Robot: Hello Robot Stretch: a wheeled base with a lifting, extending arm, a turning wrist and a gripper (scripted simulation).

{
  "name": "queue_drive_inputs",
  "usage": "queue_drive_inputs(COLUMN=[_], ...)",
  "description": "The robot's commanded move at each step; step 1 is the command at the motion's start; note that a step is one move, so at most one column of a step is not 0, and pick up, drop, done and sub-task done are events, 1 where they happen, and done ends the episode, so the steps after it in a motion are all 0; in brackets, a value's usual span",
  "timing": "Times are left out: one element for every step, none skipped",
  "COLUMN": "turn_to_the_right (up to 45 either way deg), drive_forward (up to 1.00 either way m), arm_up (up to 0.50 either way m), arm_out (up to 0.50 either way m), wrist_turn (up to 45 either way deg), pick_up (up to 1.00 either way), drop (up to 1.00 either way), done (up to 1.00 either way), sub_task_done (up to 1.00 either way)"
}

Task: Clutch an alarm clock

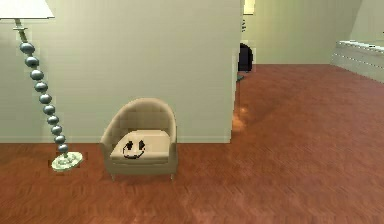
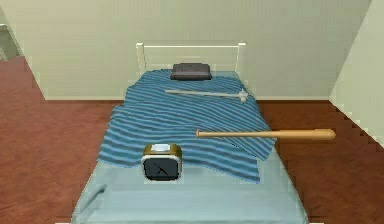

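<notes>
Nothing done yet, I judge: alarm clock (image 2: pixel 162 163) sits on the bed (image 2: pixel 250 197), at the striped blanket's (image 2: pixel 180 112) near edge. Can't tell my gripper's state. Reach and grasp still left.

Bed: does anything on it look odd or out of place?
Yes. A bat lies across the blanket, poking past the bed's edge, and a clock sits on the covers. Neither belongs on a bed.
</notes>
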Motion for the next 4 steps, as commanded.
queue_drive_inputs(turn_to_the_right=[0.0,0.0,0.0,0.0], drive_forward=[0.0,0.0,0.0,0.0], arm_up=[0.1,0.0,0.0,0.0], arm_out=[0.0,0.42,0.0,0.0], wrist_turn=[0.0,0.0,45.0,45.0], pick_up=[0.0,0.0,0.0,0.0], drop=[0.0,0.0,0.0,0.0], done=[0.0,0.0,0.0,0.0], sub_task_done=[0.0,0.0,0.0,0.0])
